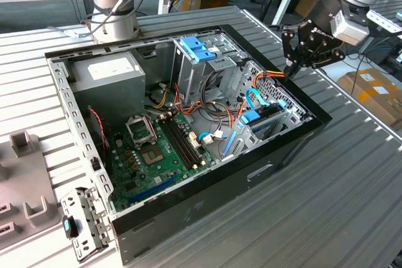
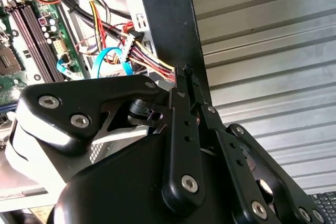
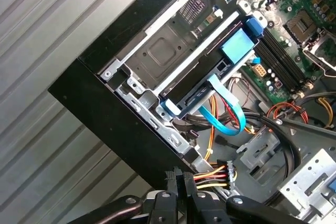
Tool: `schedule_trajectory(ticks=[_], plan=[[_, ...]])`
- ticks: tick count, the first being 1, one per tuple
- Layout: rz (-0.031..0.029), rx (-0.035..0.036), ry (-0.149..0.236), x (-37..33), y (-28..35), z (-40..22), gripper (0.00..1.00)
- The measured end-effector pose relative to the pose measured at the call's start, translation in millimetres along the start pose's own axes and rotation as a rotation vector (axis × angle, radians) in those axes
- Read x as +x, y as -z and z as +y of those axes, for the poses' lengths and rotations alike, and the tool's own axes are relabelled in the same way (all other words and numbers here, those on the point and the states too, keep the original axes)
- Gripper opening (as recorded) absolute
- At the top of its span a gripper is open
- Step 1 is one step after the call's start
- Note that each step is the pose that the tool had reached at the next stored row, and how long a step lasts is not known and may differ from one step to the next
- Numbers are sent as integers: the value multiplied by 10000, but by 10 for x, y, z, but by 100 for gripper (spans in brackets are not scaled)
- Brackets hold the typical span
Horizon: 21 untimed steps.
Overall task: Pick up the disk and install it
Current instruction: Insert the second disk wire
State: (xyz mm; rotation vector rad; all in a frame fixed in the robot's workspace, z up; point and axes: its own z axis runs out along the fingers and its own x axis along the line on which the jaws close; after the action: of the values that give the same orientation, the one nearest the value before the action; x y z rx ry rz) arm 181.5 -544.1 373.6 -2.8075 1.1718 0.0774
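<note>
At the upper right of the exterior view the pincer [image 1: 292,67] hangs closed on a bundle of wires over the open computer case's [image 1: 188,211] rim; the disk [image 1: 267,117] sits in its bay just below. In the first wrist view the disk [image 3: 210,72] lies mid-frame, seated. In the second wrist view the pincer's [image 2: 185,72] tips grip the wires beside the case wall [image 2: 168,19].

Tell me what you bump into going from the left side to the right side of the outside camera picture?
Grey plastic holder → loose metal bracket → power-supply box → motherboard → blue latch on the drive cage → gripper at the case's edge → cardboard box.
</note>
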Motion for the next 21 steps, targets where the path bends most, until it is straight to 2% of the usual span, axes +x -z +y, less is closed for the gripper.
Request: schedule_trajectory(ticks=[7,16,18,21], plan=[[9,10,-122,-80,-9,84,16],[22,27,-310,-213,-34,221,16],[44,54,-624,-220,-40,230,16],[56,67,-784,-223,-40,233,16]])
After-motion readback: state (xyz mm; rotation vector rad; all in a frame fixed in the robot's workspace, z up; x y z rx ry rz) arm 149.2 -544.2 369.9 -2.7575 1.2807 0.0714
